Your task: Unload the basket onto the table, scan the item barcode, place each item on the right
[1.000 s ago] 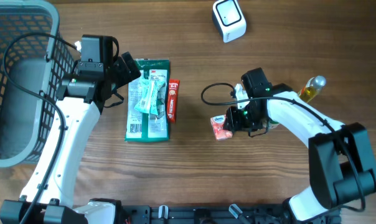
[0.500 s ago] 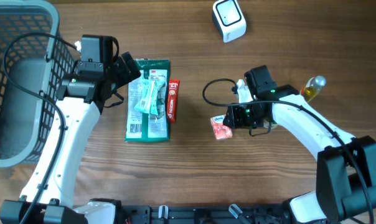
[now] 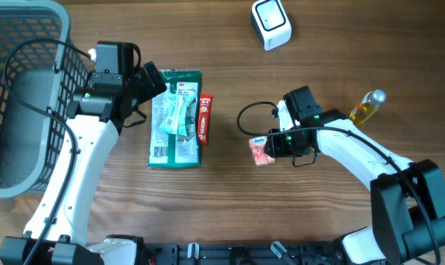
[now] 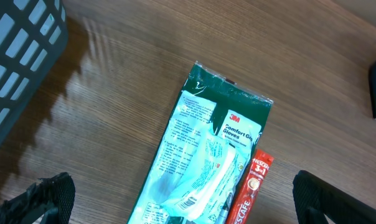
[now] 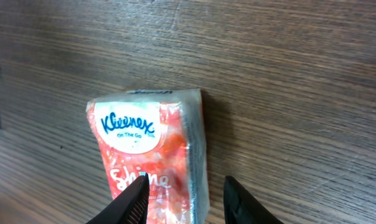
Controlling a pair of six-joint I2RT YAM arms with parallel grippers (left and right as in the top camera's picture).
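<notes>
Green glove packet (image 4: 206, 162) lies flat on the wooden surface (image 4: 113, 93). A red sachet (image 4: 249, 190) is touching its right edge. Grey basket (image 4: 20, 56) at upper left. Left gripper (image 4: 188, 200) spread wide.

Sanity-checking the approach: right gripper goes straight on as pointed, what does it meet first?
The Kleenex pack: it lies right ahead of the right gripper, one edge between the open fingers. Height above it is unclear.

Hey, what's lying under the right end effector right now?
A red Kleenex tissue pack lies label up on the wooden table beneath the right end effector, whose open fingers hide its near end. Its underside is covered, so no barcode shows.
</notes>
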